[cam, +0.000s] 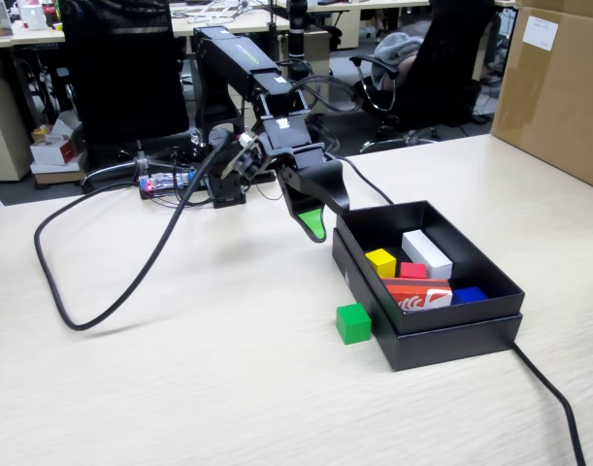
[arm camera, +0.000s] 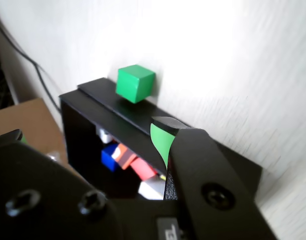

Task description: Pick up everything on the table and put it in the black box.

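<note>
The jaws of the black gripper are spread apart, though in the fixed view only one green-padded tip shows, pointing down above the tabletop just left of the box's far corner, with nothing held that can be seen. The shallow matte black cardboard box sits on the pale beige wood-grain table, right of centre. Inside it lie a small yellow cube, a small red cube, a long white block, an orange-red block with white print and a blue piece. A small green cube rests on the table just beside the box's near left wall. A black cable loops across the table to the left, and a big brown cardboard carton stands at the far right.

In the wrist view the gripper shows both green-faced fingers, spread apart, the right one hanging over the box rim. The green cube lies on the table beyond the rim, outside the box. Blue, red and white pieces show blurred inside the box.
</note>
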{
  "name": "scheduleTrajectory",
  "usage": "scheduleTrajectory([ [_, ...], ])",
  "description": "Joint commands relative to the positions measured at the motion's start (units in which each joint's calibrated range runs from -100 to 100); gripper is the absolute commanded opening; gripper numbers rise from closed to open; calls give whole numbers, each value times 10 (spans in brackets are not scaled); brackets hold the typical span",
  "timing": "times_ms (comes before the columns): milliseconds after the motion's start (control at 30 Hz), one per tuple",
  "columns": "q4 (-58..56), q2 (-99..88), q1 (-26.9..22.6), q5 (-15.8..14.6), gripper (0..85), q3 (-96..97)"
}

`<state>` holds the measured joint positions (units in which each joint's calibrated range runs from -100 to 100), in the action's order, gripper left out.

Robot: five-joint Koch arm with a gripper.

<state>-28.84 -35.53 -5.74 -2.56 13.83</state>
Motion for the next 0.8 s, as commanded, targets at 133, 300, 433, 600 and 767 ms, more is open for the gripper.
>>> scheduleTrajectory([
  [133,0,-19,4,-13,477,10],
  [300,3,43,3,-24,473,-5],
  [433,1,122,4,-33,449,-63],
  [600,-34,233,3,-51,432,-183],
  [767,-42,296,-4,-56,432,-254],
])
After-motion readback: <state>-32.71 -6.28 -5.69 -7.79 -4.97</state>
